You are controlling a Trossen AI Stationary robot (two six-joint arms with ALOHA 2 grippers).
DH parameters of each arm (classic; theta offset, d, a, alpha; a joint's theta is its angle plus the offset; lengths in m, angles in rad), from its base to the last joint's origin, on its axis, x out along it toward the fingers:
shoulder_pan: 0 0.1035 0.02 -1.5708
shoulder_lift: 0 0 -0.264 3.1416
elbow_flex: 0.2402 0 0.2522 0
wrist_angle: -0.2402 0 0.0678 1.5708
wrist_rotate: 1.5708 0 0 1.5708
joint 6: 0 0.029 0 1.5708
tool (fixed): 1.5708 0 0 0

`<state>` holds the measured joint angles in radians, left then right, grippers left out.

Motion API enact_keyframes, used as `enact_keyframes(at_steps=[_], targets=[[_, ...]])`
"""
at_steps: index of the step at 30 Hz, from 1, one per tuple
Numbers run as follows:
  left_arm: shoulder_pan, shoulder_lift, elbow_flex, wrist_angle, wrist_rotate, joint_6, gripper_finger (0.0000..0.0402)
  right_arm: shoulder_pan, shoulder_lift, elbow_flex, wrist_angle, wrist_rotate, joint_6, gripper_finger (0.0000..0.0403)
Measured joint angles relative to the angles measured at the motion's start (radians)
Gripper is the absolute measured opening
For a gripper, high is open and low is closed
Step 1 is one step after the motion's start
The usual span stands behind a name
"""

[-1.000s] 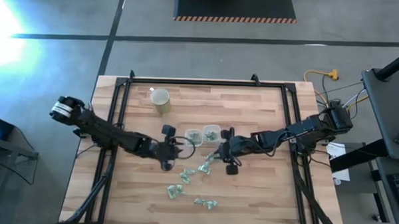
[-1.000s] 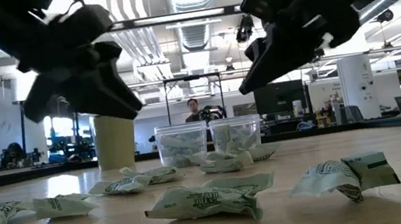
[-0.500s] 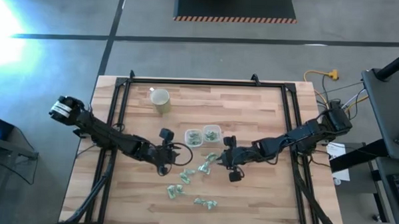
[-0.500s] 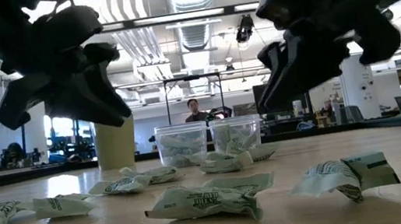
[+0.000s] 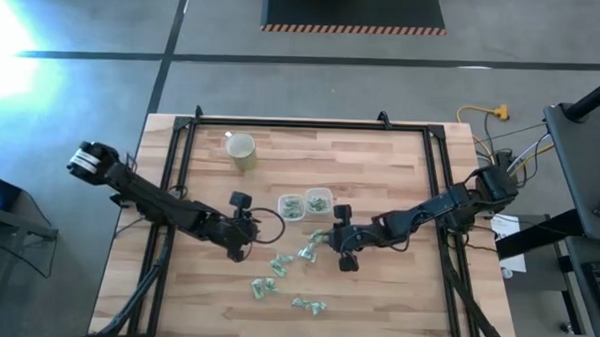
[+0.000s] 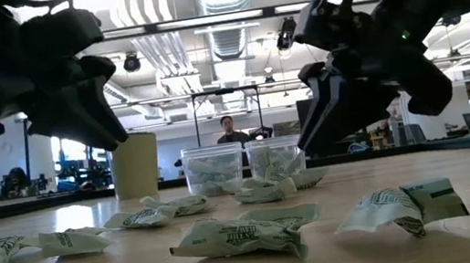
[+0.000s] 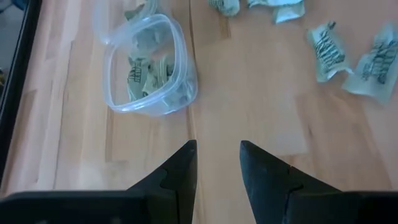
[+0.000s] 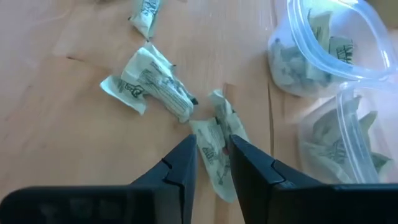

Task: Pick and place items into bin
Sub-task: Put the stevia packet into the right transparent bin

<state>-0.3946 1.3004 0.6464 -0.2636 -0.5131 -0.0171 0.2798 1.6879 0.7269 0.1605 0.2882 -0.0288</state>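
1. We see the items (image 5: 276,270) as small crinkly packets, pale green and white with dark print, twisted or flattened at the ends.
2. Loose ones lie scattered on the wooden table (image 5: 380,171), in front of the two containers and between the two grippers; in the low view several (image 6: 240,234) sit in the foreground.
3. Two clear plastic bins stand side by side near the table's middle: the left bin (image 5: 292,205) and the right bin (image 5: 319,200). Each holds a few of the same packets.
4. A beige cup (image 5: 241,150) stands well apart, toward the far left of the table.
5. Our left gripper (image 5: 240,226) hovers just left of the bins; its fingers (image 7: 180,171) stand slightly apart with bare wood between them, holding nothing.
6. Our right gripper (image 5: 343,237) hangs just right of the loose packets, near the bins. Its fingers (image 8: 180,165) are nearly together above one packet (image 8: 214,149); we cannot tell whether they pinch it.
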Motion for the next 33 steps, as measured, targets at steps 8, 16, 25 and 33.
enact_keyframes(at_steps=[8,16,25,33], targets=[[-0.008,-0.028,-0.002,-0.017,0.011,-0.007,0.0105,0.000,0.031,-0.001,0.007,-0.005,0.026,0.0122],[-0.008,-0.026,-0.002,-0.017,0.011,-0.007,0.0105,0.000,0.033,0.000,0.010,-0.005,0.029,0.0141],[-0.007,-0.026,-0.010,-0.016,0.012,-0.007,0.0105,-0.003,0.090,0.001,0.020,-0.004,0.029,0.0139],[-0.007,-0.026,-0.013,-0.016,0.014,-0.007,0.0105,-0.013,0.092,0.003,0.014,0.034,0.025,0.0112]])
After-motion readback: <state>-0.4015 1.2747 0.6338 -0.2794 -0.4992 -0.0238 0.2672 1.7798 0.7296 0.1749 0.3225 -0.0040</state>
